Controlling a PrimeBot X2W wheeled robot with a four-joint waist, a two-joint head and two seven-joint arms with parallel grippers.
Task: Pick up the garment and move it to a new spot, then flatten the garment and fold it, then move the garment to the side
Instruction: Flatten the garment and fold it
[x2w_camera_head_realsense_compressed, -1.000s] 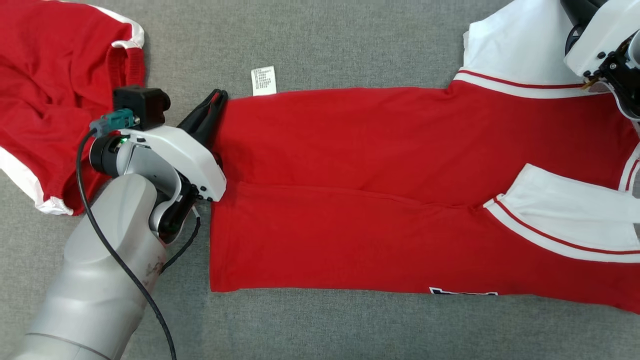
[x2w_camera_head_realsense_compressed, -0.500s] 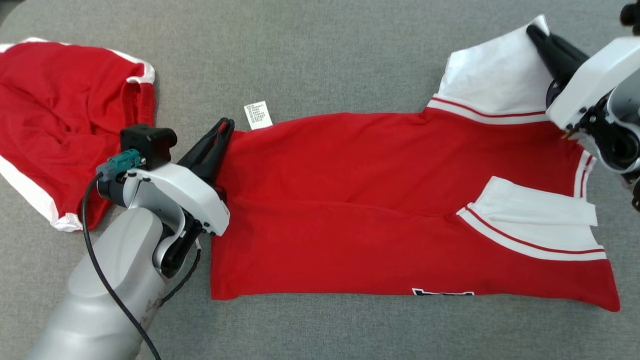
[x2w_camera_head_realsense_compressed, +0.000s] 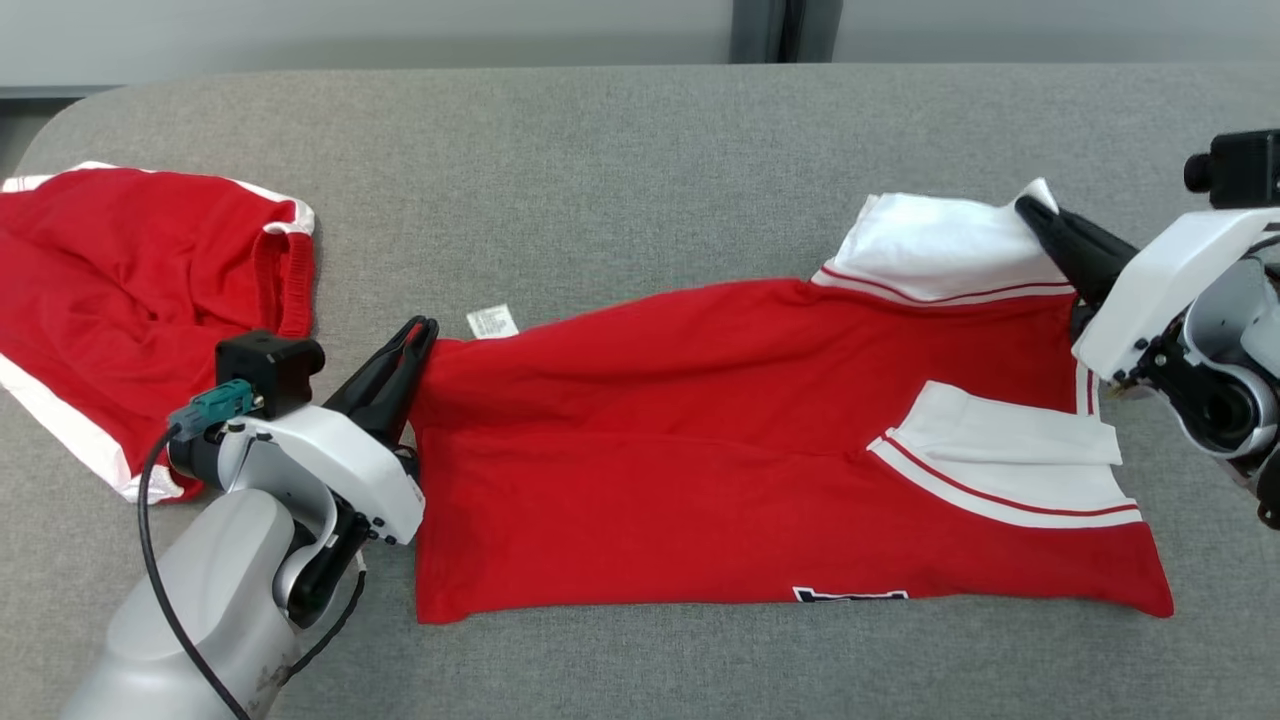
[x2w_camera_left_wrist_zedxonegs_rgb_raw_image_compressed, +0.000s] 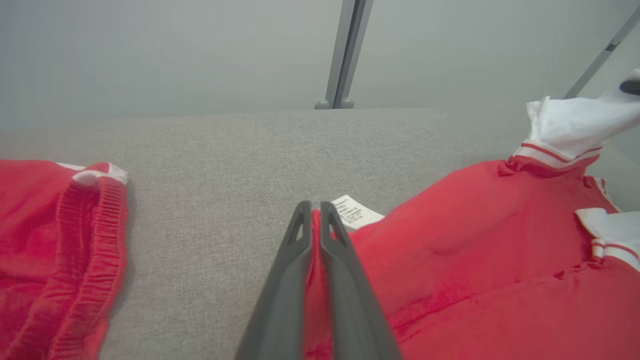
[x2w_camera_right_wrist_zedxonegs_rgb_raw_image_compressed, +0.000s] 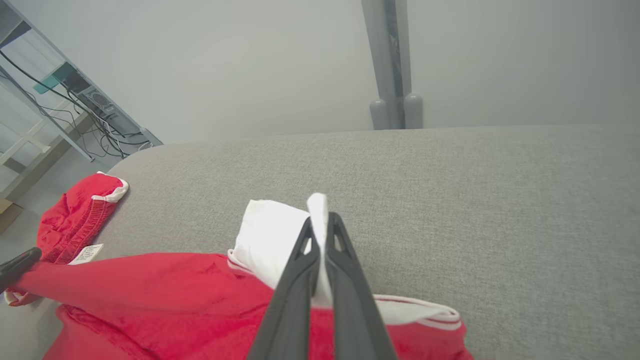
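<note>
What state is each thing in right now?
red shirt: spread on the table, far edge lifted, near sleeve folded inward
left gripper: shut on the shirt's hem corner
right gripper: shut on the far white sleeve
red shorts: crumpled, lying apart

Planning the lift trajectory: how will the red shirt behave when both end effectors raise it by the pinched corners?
Probably floppy: the red shirt drapes from the left end effector and right end effector down to the table. Likely light: thin fingertip pinches hold its edge up. The folded white sleeve may flop open.
</note>
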